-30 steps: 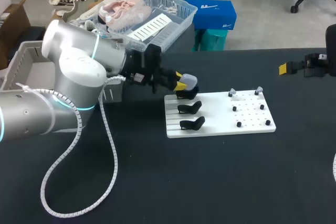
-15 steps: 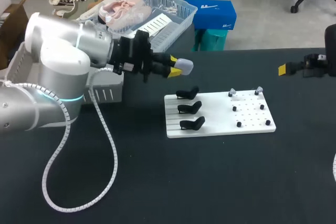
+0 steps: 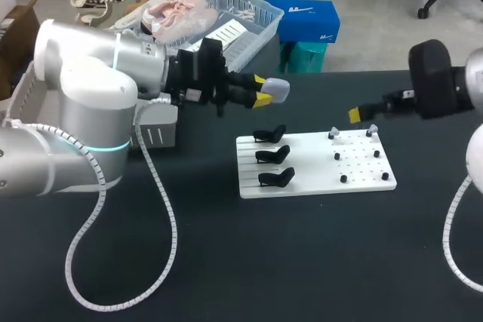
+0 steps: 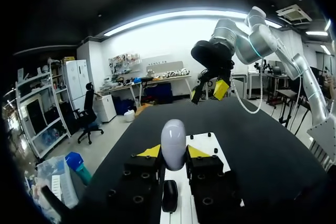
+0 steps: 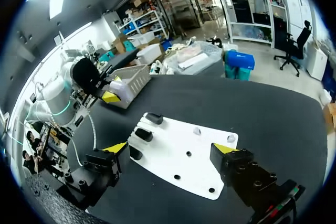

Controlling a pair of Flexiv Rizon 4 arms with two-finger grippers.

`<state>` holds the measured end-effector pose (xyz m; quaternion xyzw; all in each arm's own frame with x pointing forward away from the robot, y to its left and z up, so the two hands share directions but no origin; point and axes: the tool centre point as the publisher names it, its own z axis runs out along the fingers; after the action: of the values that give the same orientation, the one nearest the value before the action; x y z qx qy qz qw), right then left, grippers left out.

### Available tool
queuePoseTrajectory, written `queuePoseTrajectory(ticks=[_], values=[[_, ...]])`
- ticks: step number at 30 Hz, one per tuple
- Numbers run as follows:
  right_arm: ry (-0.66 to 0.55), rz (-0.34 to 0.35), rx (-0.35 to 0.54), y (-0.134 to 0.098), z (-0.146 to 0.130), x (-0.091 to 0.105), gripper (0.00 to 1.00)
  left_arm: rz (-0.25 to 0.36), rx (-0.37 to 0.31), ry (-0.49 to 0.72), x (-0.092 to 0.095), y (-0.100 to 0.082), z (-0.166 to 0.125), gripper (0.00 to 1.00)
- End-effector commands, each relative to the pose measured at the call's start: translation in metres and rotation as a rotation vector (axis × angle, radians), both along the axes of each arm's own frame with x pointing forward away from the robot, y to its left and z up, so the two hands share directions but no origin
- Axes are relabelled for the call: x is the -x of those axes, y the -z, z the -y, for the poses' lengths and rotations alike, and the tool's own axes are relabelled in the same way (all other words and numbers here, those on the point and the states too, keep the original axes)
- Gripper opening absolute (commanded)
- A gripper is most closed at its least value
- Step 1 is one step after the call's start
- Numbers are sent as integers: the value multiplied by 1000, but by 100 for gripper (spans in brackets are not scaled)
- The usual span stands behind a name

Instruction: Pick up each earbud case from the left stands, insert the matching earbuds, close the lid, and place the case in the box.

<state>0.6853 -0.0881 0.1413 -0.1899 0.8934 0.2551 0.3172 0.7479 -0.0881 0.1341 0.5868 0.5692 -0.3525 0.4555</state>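
My left gripper (image 3: 262, 95) is shut on a pale grey earbud case (image 3: 278, 89) and holds it in the air above and behind the white board (image 3: 313, 165). In the left wrist view the case (image 4: 173, 142) stands upright between the yellow fingertips (image 4: 149, 151). Three black stands (image 3: 270, 135) on the board's left side are bare. Two earbuds (image 3: 334, 135) sit on pegs at the board's far right. My right gripper (image 3: 362, 112) hangs open just beyond that far right corner; in its own view the right gripper (image 5: 170, 149) hangs over the board (image 5: 184, 156).
A grey crate (image 3: 155, 132) stands on the table at the back left, behind my left arm. The left arm's white cable (image 3: 162, 231) loops over the table in front. Small black pegs (image 3: 343, 179) dot the board's right half.
My left gripper has lifted the case off the farthest stand and carried it up and to the right. My right arm has swung in from the right edge toward the board.
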Motion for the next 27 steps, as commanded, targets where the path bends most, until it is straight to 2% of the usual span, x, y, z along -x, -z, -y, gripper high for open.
queuePoseTrajectory(ticks=[1, 6, 13, 17, 27], values=[[-72, -7, -12, -1, -26, -11, 100, 18, 3, -37, 2, 5, 12, 0], [-158, -15, 9, -1, -57, -17, 100, 20, -4, -24, 5, 5, 18, 0], [-225, -40, 16, 6, -81, -29, 100, 19, 15, -22, 8, -1, 18, 0], [-230, -43, 15, 9, -89, -34, 100, 37, 8, -6, 11, -4, 22, 0], [-232, -40, 14, 7, -93, -40, 100, 25, 12, 1, 14, 1, 21, 0]])
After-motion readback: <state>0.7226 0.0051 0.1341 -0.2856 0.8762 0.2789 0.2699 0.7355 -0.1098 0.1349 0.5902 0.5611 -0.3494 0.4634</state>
